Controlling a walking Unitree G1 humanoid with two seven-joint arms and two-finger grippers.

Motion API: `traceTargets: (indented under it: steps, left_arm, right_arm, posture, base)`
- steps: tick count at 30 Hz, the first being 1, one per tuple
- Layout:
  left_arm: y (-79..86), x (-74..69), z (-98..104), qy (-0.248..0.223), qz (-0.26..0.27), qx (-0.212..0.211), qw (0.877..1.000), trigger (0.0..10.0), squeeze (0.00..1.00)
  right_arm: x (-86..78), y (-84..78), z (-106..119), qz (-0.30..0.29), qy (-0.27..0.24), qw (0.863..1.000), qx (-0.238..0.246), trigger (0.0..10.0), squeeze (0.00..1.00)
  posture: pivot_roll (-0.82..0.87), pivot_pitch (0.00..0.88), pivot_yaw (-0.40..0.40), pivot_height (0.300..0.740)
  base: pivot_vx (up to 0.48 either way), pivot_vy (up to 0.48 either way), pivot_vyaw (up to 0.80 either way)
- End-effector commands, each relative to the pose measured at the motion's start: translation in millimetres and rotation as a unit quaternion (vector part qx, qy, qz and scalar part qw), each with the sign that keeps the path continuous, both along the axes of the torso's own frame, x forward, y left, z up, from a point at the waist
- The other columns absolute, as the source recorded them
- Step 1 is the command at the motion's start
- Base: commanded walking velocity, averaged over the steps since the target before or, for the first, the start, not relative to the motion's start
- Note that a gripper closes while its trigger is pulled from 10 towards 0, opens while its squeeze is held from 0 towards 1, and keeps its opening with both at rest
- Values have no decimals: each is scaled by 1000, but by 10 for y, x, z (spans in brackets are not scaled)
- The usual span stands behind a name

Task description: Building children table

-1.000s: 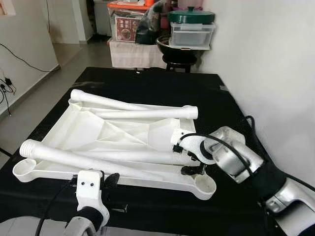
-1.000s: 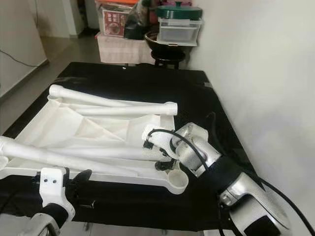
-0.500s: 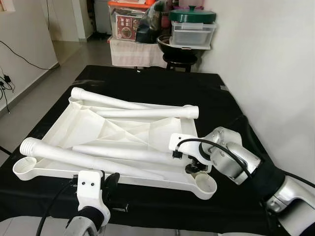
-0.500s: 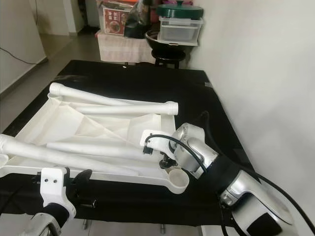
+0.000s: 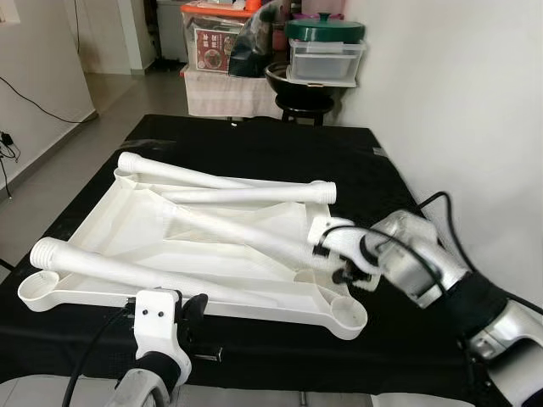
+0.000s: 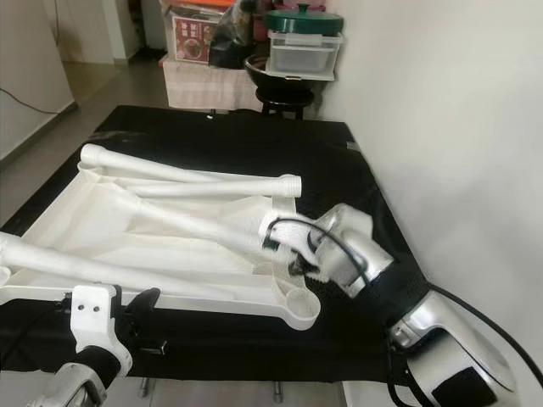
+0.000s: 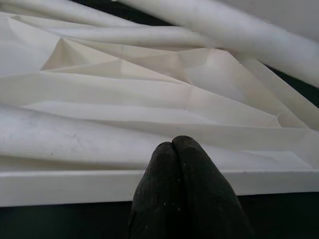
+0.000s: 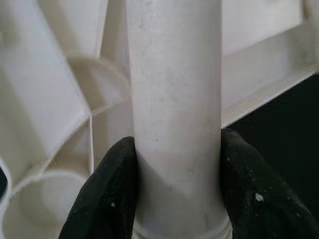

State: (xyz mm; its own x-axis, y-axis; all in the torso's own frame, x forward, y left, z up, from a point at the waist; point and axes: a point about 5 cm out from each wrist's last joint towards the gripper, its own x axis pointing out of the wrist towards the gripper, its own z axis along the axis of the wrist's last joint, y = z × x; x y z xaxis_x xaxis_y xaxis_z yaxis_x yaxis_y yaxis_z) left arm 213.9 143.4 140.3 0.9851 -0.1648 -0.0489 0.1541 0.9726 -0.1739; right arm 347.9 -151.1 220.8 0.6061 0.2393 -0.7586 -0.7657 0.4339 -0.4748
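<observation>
On the black cloth (image 5: 254, 140) we find a white tabletop (image 5: 136, 233) lying upside down, with two white legs (image 5: 246, 193) crossed at its far edge, a third leg (image 5: 127, 271) along its near left edge, and a round socket (image 5: 346, 314) at its near right corner. Our right gripper (image 8: 174, 194) has its two black fingers (image 8: 107, 194) clamped on either side of a fourth leg (image 5: 246, 236), holding it by its right end, tilted above the tabletop just beyond that socket. Our left gripper (image 7: 182, 149) hovers low at the tabletop's near edge, its fingertips pressed together on nothing.
</observation>
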Motion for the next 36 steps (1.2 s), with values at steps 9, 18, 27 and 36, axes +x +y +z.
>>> traceTargets:
  steps: [9, 18, 27, 36]
  left_arm:
    - [95, 333, 579, -110, 2, -139, 984, 10000, 0]
    - [218, 494, 1105, -207, -30, -246, 947, 10000, 1000]
    - [332, 567, 1302, -234, -48, -253, 937, 10000, 1000]
    - [392, 593, 1372, -237, -46, -271, 932, 10000, 1000]
  right_arm:
    - [30, 120, 322, 33, -92, 979, 176, 10000, 0]
    - [-74, 359, 268, 58, -105, 964, 238, 10000, 0]
    - [-94, 437, 257, 66, -108, 955, 268, 10000, 0]
    - [-219, 514, 289, 118, -107, 948, 275, 10000, 0]
  posture:
    - [-35, 25, -60, 740]
    - [-26, 15, -43, 740]
    - [-27, 8, -35, 740]
    - [-28, 3, -30, 740]
  base:
    - [0, 0, 0]
    - [0, 0, 0]
    - [0, 0, 0]
    - [0, 0, 0]
